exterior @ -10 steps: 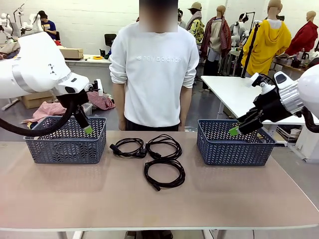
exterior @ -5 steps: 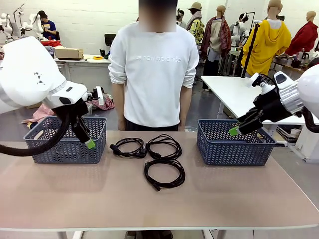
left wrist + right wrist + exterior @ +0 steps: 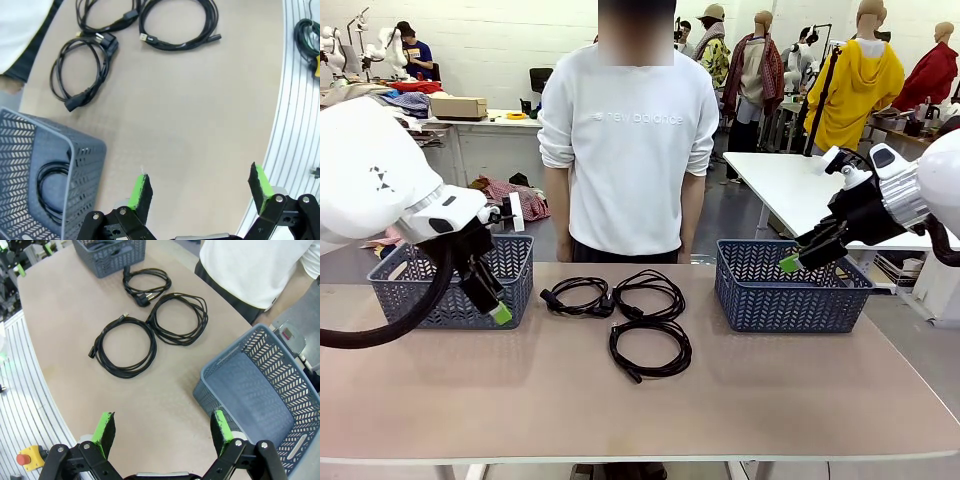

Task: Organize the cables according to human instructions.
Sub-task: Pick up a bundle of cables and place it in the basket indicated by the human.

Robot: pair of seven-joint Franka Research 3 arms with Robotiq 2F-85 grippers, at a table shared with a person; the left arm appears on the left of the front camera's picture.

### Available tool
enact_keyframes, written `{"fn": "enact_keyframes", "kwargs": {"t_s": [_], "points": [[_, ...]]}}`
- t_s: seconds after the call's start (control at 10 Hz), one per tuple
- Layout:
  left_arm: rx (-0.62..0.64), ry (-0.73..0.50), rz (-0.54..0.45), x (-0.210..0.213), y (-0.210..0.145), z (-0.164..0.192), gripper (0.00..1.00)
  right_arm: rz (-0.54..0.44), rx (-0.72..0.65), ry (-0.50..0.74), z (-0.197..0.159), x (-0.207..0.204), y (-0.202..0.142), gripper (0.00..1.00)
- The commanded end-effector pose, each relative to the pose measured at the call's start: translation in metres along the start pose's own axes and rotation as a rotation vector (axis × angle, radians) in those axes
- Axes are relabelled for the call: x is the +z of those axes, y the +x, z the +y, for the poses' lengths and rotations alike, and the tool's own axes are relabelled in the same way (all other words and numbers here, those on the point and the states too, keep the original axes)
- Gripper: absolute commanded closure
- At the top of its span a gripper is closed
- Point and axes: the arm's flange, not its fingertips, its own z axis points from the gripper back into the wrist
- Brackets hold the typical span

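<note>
Black cables, flat round coils, nearest plug toward 7 o'clock, lattice baskets at 9 and 3, left gripper and right gripper fingers wide.

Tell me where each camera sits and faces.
Front view: between the arms, facing the person across the table; left gripper, right gripper show.
Left wrist view: by the left basket, looking down toward the cables; own open fingers.
Right wrist view: by the right basket, looking down toward them; own open fingers.
Shared: all show three coiled cables.
</note>
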Motion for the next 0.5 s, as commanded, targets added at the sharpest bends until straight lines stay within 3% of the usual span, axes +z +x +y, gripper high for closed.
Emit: {"fn": "enact_keyframes", "kwargs": {"t_s": [0.0, 0.4], "points": [[0.004, 0.008, -0.004, 0.0040, 0.0024, 0.0020, 0.00, -0.017, 0.010, 0.014, -0.0017, -0.0009, -0.0001, 0.00], [0.004, 0.008, -0.004, 0.0040, 0.0024, 0.0020, 0.00, -0.017, 0.010, 0.014, -0.0017, -0.0009, -0.0001, 0.00]]}}
